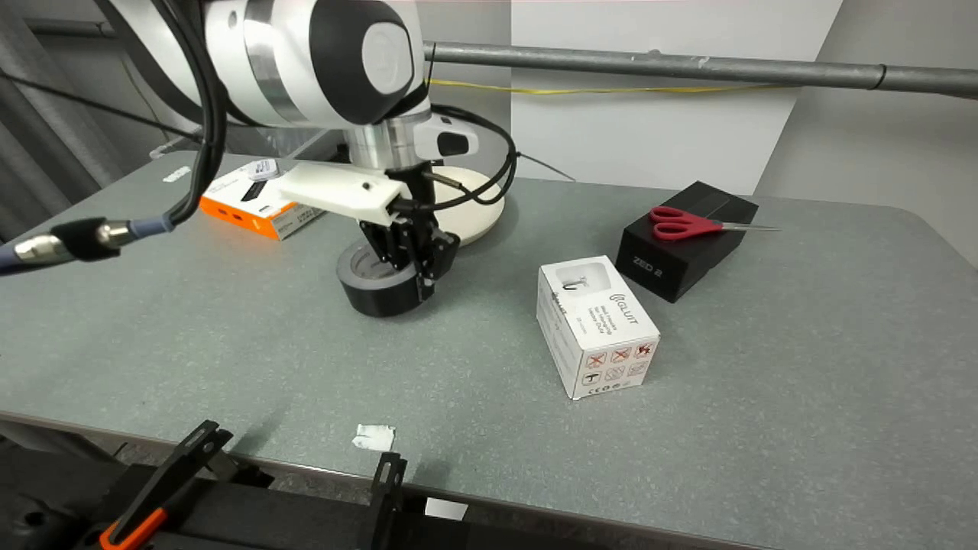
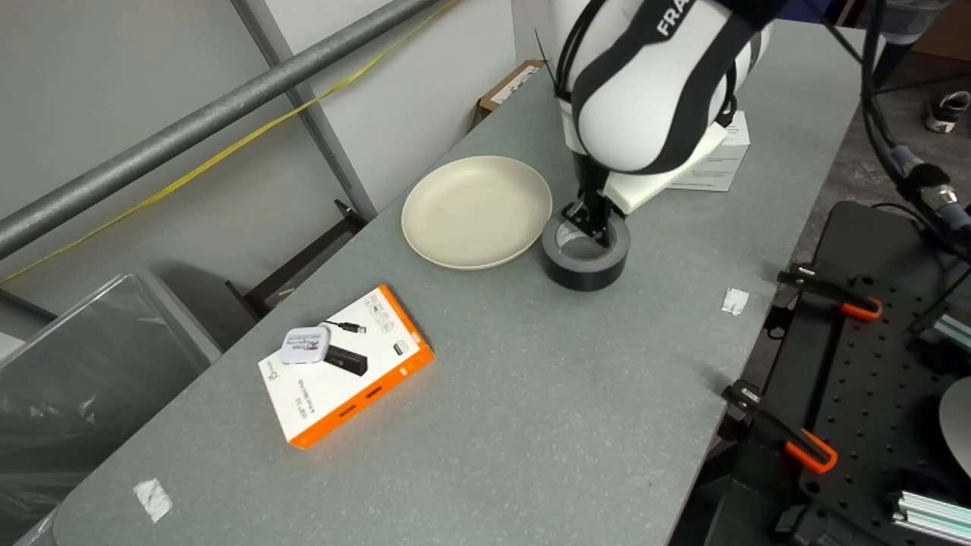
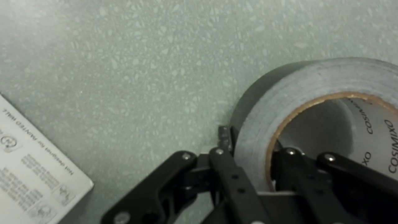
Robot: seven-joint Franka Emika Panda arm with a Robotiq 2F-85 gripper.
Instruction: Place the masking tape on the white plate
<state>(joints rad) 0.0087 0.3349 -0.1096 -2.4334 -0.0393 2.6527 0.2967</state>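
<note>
gripper [image 3: 252,147] tight on masking tape [image 2: 584,274], near plate [image 2: 476,212]

In an exterior view I saw red-handled scissors [image 1: 704,226] lying on a black ZED 2 box [image 1: 680,258], their blades [image 1: 749,227] jutting past its edge. A white GLUIT wall-hook box [image 1: 596,328] sat near it on the grey surface [image 1: 474,374]. Over the feed I also made out an orange-and-white USB hub box [image 2: 356,383] bearing a small white case [image 2: 306,345]. Beyond ran a metal pipe [image 1: 688,66], a yellow strap [image 1: 581,91] below it.

The rounded white-and-black arm [image 1: 302,65] has black cables [image 1: 212,107] and a black, screw-studded tool [image 3: 253,144].
</note>
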